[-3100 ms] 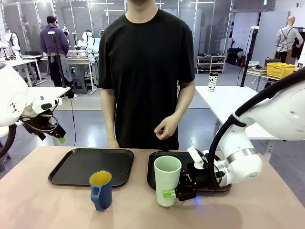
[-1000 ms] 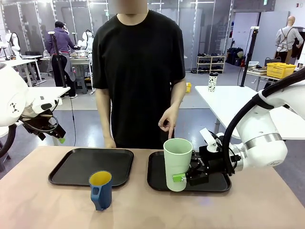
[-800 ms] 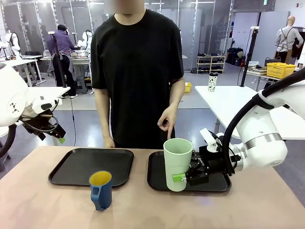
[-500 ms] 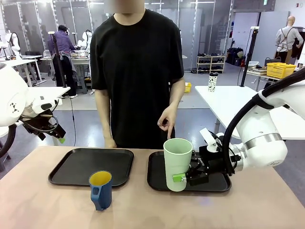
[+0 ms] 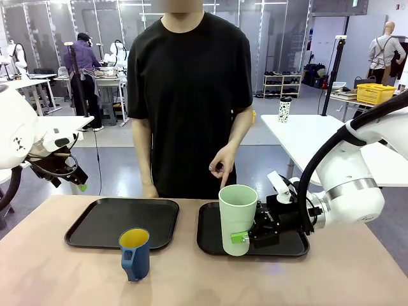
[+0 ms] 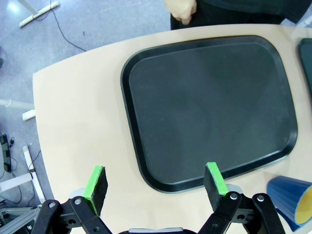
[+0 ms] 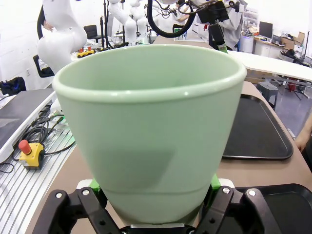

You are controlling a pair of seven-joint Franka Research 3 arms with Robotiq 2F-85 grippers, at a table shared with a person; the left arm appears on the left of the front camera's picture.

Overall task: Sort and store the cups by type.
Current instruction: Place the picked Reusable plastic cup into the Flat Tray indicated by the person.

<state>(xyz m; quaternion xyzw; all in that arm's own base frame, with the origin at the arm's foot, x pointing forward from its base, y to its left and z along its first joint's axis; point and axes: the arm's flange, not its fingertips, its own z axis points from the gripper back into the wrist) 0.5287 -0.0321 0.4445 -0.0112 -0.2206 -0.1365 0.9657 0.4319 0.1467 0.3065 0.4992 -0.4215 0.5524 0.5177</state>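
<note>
Mint-green tumbler (image 5: 238,207) is pinched low on its wall by the right gripper (image 5: 242,237), upright at the near left corner of the right tray (image 5: 209,229); whether it is set down cannot be told. It is best seated level, well inside the rim, before release. The blue mug (image 5: 134,254) stands off the left tray's (image 5: 121,220) near edge. The left gripper (image 6: 156,179) is spread.

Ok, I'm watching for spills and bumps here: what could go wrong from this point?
1. The right pincer grips the mint tumbler low, by its base; the tall cup could tip on release near the right tray's front rim.
2. The person's hand points down just behind the tumbler; moving farther in could bump it.
</note>
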